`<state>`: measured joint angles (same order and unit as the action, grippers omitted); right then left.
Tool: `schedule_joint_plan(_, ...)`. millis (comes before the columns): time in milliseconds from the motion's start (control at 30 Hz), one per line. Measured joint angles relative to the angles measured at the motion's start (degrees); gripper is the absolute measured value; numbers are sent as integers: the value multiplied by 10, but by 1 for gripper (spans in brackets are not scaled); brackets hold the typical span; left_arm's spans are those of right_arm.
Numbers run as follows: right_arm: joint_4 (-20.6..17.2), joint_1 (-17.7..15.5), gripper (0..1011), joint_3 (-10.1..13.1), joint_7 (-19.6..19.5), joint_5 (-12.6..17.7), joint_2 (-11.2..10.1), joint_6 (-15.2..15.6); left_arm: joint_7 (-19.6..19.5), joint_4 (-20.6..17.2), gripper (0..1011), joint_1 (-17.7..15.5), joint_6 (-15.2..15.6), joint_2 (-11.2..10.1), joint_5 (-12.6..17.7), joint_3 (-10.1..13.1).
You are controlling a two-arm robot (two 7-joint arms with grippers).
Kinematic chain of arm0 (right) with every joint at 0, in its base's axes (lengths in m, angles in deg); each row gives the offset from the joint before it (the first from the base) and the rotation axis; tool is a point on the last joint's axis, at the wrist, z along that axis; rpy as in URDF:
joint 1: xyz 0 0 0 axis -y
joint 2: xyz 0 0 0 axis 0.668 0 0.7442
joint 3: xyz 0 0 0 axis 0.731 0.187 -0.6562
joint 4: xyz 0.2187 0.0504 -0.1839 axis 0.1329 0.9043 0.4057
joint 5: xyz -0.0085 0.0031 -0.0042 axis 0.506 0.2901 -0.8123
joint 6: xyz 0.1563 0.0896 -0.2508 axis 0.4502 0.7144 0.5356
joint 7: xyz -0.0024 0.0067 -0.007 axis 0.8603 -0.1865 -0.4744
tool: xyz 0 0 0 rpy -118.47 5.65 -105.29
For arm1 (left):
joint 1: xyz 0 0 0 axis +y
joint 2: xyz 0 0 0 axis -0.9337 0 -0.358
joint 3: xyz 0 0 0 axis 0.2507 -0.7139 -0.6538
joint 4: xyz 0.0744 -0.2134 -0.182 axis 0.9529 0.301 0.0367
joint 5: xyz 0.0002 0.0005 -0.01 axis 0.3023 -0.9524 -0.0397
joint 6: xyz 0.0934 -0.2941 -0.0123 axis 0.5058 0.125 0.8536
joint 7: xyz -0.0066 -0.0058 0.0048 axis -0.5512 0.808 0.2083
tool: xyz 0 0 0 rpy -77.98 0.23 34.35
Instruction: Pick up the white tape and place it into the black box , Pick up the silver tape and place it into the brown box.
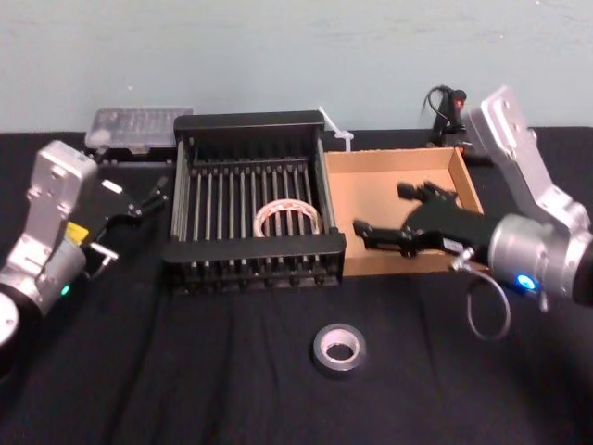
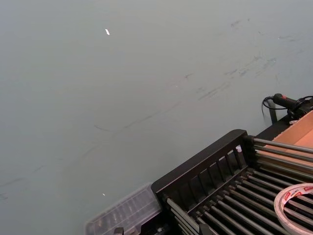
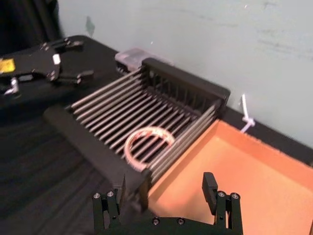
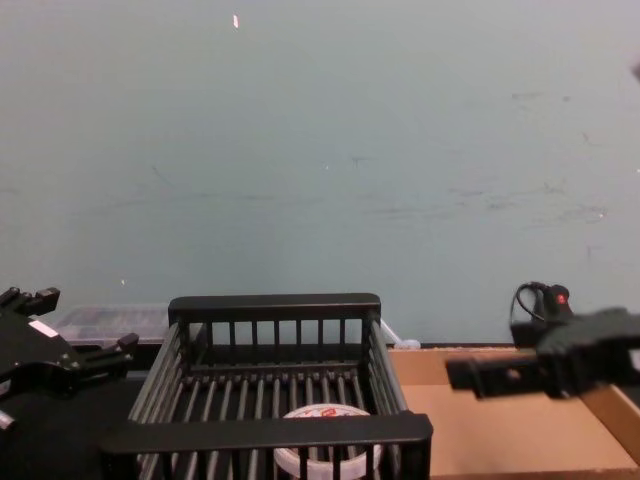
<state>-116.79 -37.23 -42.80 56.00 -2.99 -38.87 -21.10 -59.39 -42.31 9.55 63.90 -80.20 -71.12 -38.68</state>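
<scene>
**White tape in, silver one not yet**

Nearest me, the silver tape (image 1: 338, 347) is lying flat on the black table (image 1: 185, 389), apart from both boxes, w/ nothing touching it. Behind it, the white tape (image 1: 289, 218) is resting on the slats inside the black box (image 1: 250, 250). The R gripper (image 1: 384, 215) is hovering over the empty brown box (image 1: 380, 171), fingers spread, holding nothing; prob. the silver roll is its job next. The L gripper (image 1: 153, 197) is idling beside the black box, also spread.

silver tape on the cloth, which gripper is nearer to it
Right. The right gripper hangs open over the brown box, just beyond the silver tape. The left gripper sits farther off, beside the black box's left wall.
</scene>
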Motion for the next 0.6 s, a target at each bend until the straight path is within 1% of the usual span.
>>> schedule_joint_plan(33,-5,-5,1003,1,1,3,-5,1,0,0,1001,0,0,0,0,0)
schedule_joint_plan(67,-17,-17,1003,4,3,8,-14,3,0,0,1001,0,0,0,0,0)
schedule_joint_plan(267,-44,-47,1002,5,7,21,-37,9,0,0,1001,0,0,0,0,0)
schedule_joint_plan(400,-59,-62,1003,-5,11,26,-51,11,0,0,1001,0,0,0,0,0)
schedule_joint_plan(600,-65,-69,1002,-20,15,27,-64,14,0,0,1001,0,0,0,0,0)
